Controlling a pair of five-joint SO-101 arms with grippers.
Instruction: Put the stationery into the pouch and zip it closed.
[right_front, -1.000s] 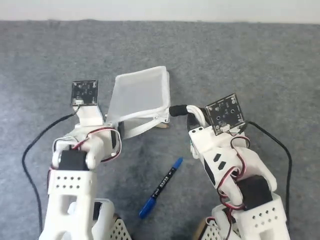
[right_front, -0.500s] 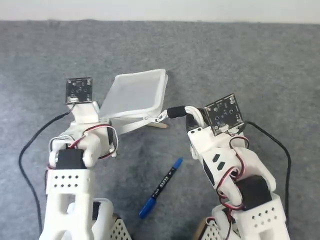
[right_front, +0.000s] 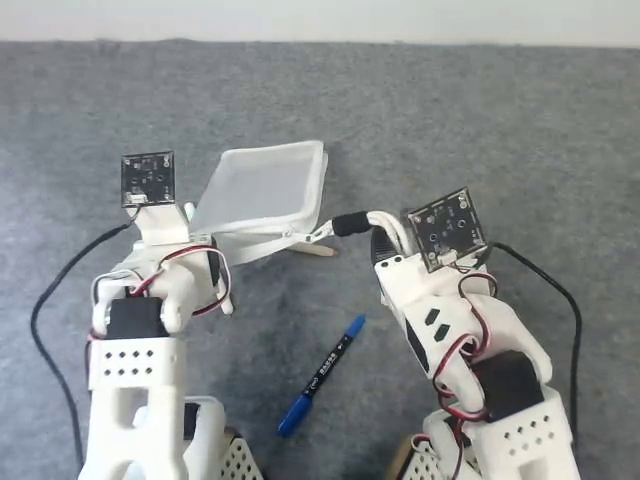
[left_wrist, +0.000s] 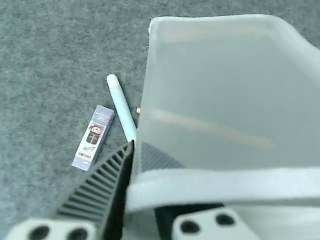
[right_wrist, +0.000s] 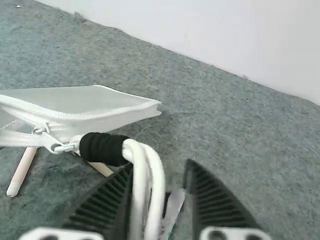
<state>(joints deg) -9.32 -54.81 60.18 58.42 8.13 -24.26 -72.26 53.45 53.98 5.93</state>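
The left gripper (left_wrist: 142, 180) clamps the zip edge of the translucent white pouch (right_front: 262, 190), holding it tilted above the grey carpeted table (right_front: 520, 130). The right gripper (right_wrist: 159, 171) stands with jaws parted, and the white cord (right_wrist: 146, 165) running to the zip pull (right_wrist: 54, 146) lies against one jaw. A blue pen (right_front: 322, 374) lies between the two arms, well apart from the pouch, while a pale blue pen (left_wrist: 121, 107) and a small printed packet (left_wrist: 93, 136) lie just beside the pouch.
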